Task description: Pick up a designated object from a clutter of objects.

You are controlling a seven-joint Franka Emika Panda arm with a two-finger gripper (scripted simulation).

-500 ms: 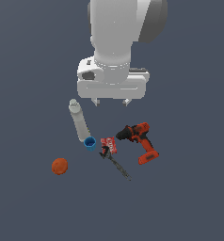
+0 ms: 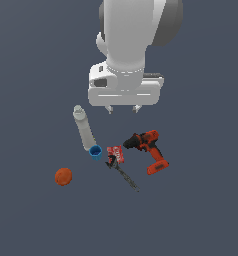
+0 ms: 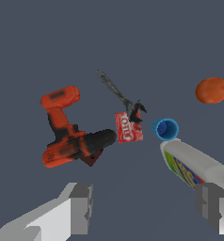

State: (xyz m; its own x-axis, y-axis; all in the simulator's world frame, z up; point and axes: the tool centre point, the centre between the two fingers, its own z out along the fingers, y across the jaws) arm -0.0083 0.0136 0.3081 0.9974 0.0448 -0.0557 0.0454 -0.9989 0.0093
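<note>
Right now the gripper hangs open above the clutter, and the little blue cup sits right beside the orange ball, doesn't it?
Not quite. The gripper does hang open above the clutter, but the blue cup sits beside the end of the pale grey bottle. The orange ball lies apart from the rest, as the exterior view shows.

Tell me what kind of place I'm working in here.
Likely a simulated test scene, not a real room: a featureless dark grey floor, flat rendered shading, and unrelated items scattered together, such as a drill, bottle and orange ball.

Open desk (image 2: 201, 210) lies on the exterior view's right of the drill (image 2: 147, 147); packet (image 2: 116, 154) and dark cube (image 3: 91, 159) crowd its nose.
</note>
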